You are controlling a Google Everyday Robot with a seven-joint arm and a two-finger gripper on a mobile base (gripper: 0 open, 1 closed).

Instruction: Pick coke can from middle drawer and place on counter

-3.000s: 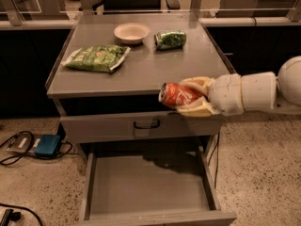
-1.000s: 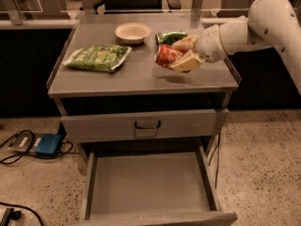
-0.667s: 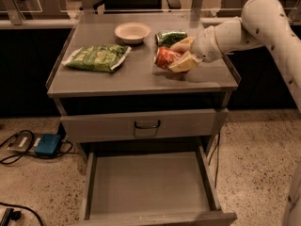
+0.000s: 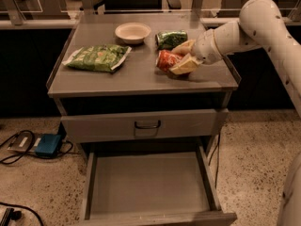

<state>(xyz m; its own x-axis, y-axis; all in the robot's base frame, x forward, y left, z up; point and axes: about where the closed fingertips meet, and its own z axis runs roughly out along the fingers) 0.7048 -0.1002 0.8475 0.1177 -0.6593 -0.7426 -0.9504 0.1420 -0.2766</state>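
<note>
At the right of the counter (image 4: 136,76), the gripper (image 4: 175,60) hides one end of the coke can (image 4: 162,60); the frame's edge crops the middle drawer (image 4: 150,182).

Dim, warm-toned light falling from above. The counter (image 4: 141,76) is evenly lit with a dull sheen. The white arm (image 4: 263,18) at upper right is the brightest surface, with a soft highlight along its top. The gripper (image 4: 181,58), right of centre in the frame and opening round the coke can (image 4: 163,60), throws a soft shadow onto the metal beneath. There is deep shadow under the counter's front edge and on both sides of the cabinet. The middle drawer (image 4: 146,182), lower centre, is flatly lit and darker toward its back.
</note>
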